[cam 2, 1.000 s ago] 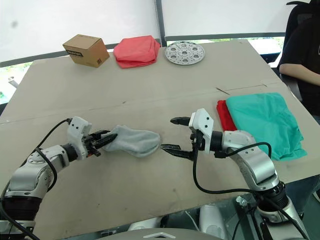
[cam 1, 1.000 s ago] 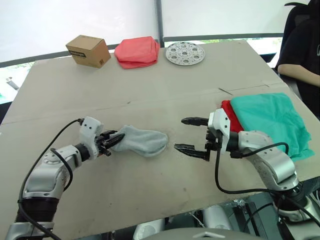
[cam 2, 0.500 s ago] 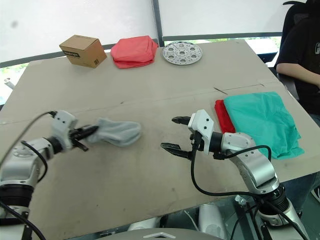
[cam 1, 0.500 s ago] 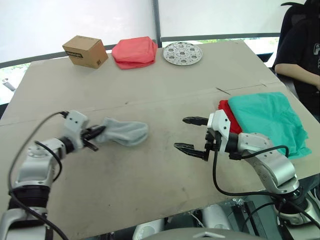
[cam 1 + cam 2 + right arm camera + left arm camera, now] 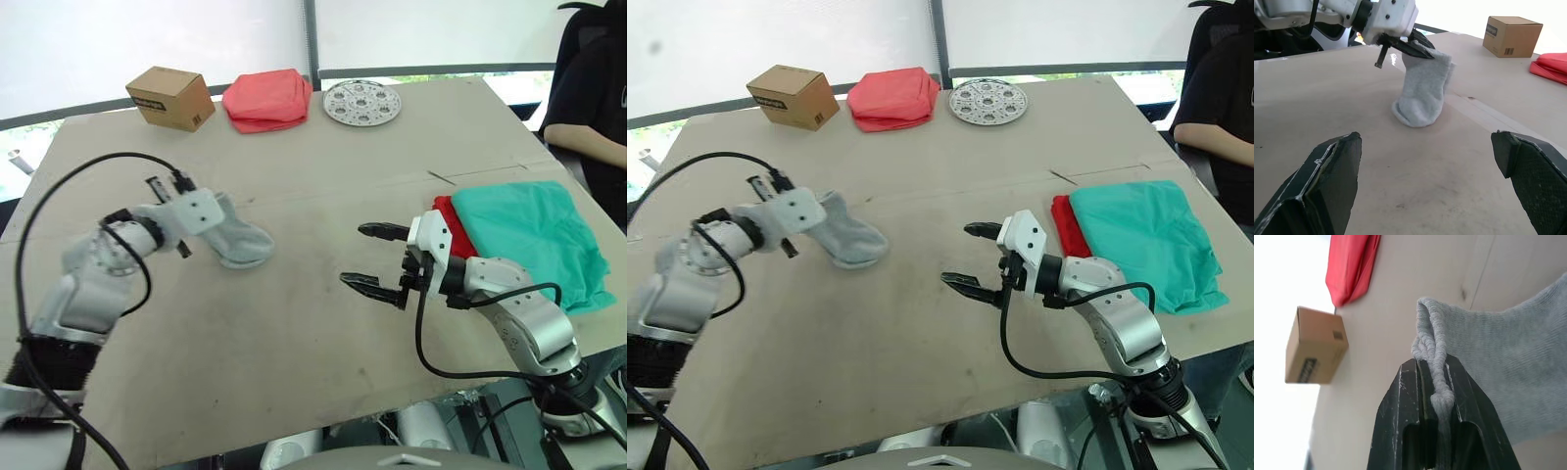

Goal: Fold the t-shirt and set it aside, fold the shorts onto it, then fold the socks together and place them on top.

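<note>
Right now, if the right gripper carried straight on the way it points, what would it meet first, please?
Most likely the grey socks hanging from the left gripper, toes on the table; the right gripper faces them, though depth is uncertain.

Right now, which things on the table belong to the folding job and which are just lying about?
Job:
socks, cuffs pinched in the left gripper
shorts, folded on the t-shirt
right gripper, open

Lying about:
cardboard box
pink folded cloth
round metal disc
</note>
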You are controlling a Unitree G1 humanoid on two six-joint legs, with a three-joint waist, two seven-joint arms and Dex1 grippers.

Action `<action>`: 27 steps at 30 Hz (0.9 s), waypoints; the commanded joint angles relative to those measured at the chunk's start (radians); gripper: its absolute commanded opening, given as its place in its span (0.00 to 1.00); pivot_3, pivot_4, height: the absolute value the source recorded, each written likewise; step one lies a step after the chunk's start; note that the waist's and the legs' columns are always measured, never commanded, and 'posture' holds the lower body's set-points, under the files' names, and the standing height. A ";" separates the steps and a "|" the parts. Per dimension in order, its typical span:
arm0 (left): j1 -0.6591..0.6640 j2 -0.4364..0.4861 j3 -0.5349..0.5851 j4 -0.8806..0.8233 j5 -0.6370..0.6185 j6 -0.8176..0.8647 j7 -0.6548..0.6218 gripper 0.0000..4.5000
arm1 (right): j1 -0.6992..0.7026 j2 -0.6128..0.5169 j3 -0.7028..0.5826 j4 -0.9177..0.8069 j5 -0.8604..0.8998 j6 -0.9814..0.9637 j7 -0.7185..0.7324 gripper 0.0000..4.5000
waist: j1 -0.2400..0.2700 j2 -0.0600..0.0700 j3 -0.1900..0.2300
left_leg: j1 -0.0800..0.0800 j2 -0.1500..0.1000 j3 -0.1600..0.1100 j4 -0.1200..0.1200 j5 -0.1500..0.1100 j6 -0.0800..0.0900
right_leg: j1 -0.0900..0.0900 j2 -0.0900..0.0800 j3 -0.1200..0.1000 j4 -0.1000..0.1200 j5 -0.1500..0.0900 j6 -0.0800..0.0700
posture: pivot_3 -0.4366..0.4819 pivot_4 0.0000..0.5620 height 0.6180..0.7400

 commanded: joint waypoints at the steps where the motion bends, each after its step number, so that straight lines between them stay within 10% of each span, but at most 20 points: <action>1: 0.021 -0.016 -0.011 -0.104 0.101 0.017 0.047 0.01 | 0.002 -0.003 -0.028 -0.031 0.016 -0.011 -0.010 1.00 | -0.002 0.000 0.000 | 0.000 0.000 0.000 0.000 0.000 0.000 | 0.000 0.000 0.000 0.000 0.000 0.000 | 0.48 0.27 1.00; 11: 0.169 -0.137 0.047 -0.230 0.109 -0.044 0.113 0.01 | 0.066 -0.032 -0.052 -0.079 0.020 0.004 -0.040 1.00 | 0.003 0.000 0.000 | 0.000 0.001 0.000 0.002 0.000 0.000 | 0.001 -0.001 0.000 0.000 0.000 0.000 | 0.48 0.27 1.00; 27: -0.015 0.033 0.036 0.162 0.276 -0.387 0.313 0.01 | 0.067 -0.039 -0.043 -0.079 0.028 0.017 -0.036 1.00 | 0.001 -0.001 -0.001 | 0.000 -0.001 0.000 0.002 0.000 0.000 | 0.001 -0.001 -0.001 0.001 0.000 0.000 | 0.48 0.27 1.00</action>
